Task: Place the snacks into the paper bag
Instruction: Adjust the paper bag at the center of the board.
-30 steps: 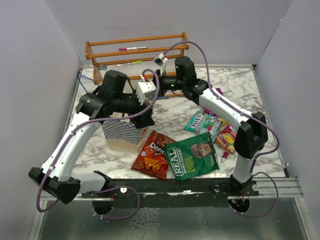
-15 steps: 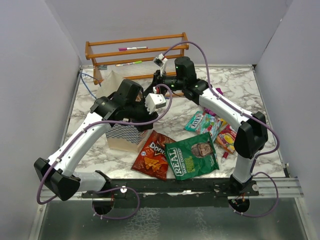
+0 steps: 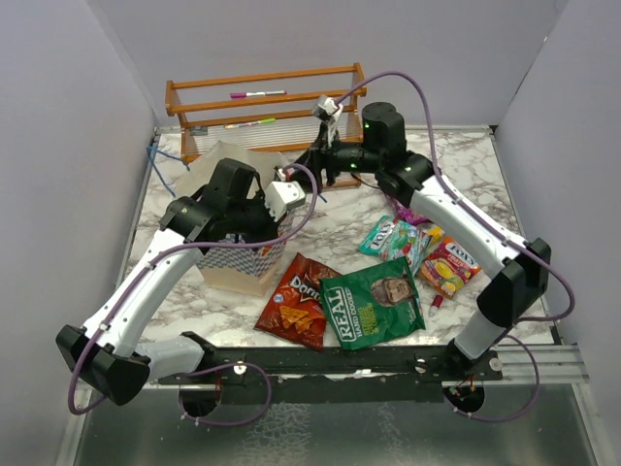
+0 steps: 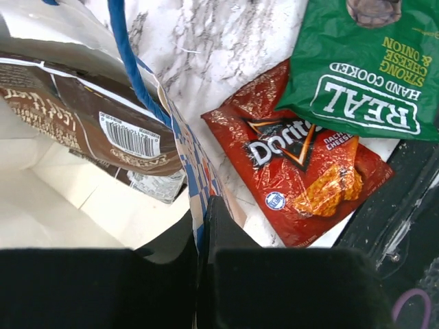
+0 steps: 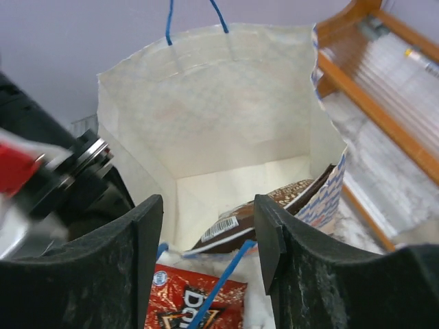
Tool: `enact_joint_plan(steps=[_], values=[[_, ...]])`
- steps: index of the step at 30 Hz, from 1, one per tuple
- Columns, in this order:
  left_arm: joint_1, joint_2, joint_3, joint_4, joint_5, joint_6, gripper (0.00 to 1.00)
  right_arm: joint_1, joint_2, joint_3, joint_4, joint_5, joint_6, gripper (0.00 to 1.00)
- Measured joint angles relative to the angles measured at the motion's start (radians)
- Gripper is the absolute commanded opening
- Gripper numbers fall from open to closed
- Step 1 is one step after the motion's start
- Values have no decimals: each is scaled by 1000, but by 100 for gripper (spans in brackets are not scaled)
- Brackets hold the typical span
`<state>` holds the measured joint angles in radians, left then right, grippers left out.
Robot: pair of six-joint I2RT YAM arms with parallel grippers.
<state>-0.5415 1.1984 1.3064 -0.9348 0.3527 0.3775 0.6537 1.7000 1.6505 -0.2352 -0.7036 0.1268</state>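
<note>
The blue-and-white checkered paper bag (image 3: pixel 238 264) leans at centre-left with its mouth (image 5: pixel 226 103) gaping. My left gripper (image 4: pixel 201 226) is shut on its checkered rim (image 4: pixel 195 171), beside a blue string handle (image 4: pixel 134 68). A glossy brown packet (image 4: pixel 89 116) (image 5: pixel 274 209) lies inside the bag. My right gripper (image 5: pixel 209 212) hangs open in front of the mouth, holding nothing. The red Doritos (image 3: pixel 296 301) (image 4: pixel 302 171) and the green REAL chips (image 3: pixel 376 303) (image 4: pixel 370 68) lie flat on the marble near the bag. Teal (image 3: pixel 380 235) and red-yellow (image 3: pixel 448 267) packs lie further right.
A wooden rack (image 3: pixel 267 102) (image 5: pixel 370 75) stands at the back, just behind the bag. A tiny red-pink object (image 3: pixel 436 302) lies by the candy packs. Grey walls close in on the left, right and back. A black rail runs along the near edge.
My left gripper has dropped onto the bag's rim and shut on it. My right gripper has opened, and its arm has swung to the right.
</note>
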Motion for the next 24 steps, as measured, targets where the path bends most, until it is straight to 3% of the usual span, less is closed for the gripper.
enact_joint_plan(steps=[9, 18, 24], values=[[58, -35, 0, -3, -10, 12, 0, -4, -148, -34, -11, 91, -117, 63], [80, -44, 0, -25, -65, 41, 1, -85, -256, -147, -26, 164, -195, 64], [107, -69, 0, -40, -69, 48, 17, -163, -341, -260, -28, 216, -246, 64]])
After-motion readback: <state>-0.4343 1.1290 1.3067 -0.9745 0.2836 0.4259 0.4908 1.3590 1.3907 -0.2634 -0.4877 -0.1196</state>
